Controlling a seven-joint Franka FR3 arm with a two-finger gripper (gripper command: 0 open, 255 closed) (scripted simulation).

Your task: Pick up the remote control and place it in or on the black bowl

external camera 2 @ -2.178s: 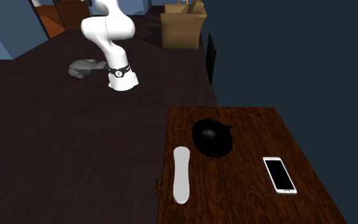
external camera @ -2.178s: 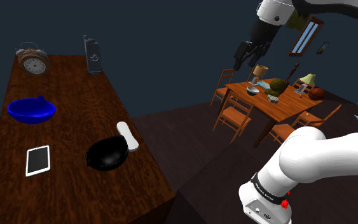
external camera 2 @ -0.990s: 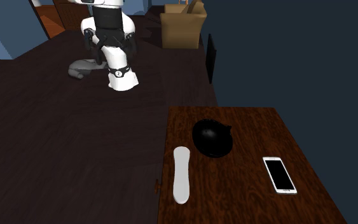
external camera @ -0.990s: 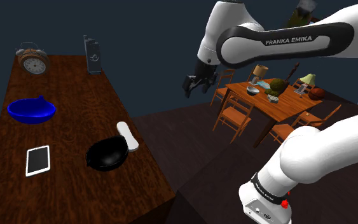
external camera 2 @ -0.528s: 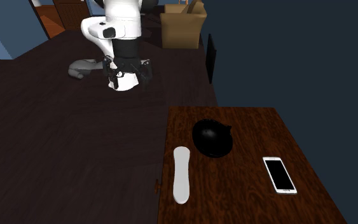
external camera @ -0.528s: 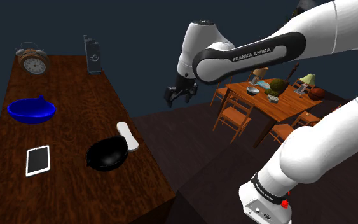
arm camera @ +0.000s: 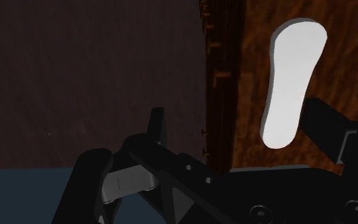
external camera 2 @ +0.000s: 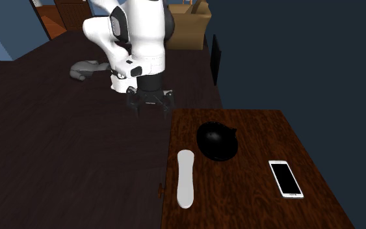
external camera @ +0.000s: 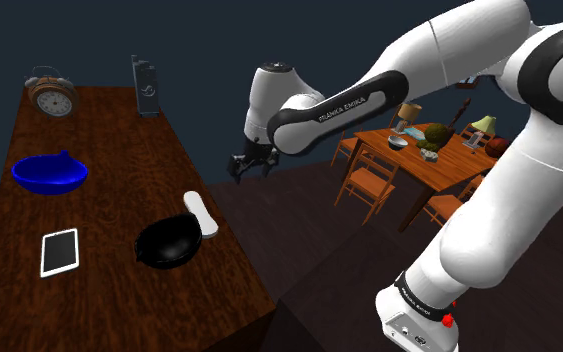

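One white remote control [external camera 2: 185, 177]: smooth, elongated, rounded ends, flat on dark wood-grain counter [external camera 2: 253, 202] near its left edge in second exterior view, just beside glossy round black bowl [external camera 2: 217, 141]. End effector [external camera 2: 151, 106] hovers beyond counter's far edge over dark floor [external camera 2: 58, 162], fingers [arm camera: 157, 127] apart.

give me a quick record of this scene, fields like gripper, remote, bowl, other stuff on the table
gripper: open, holding nothing, over the floor off the wooden table edge
remote control: white, lying flat on the table beside the black bowl
black bowl: upright, between remote control and smartphone
other items: blue bowl, alarm clock
task status: remote control not yet grasped
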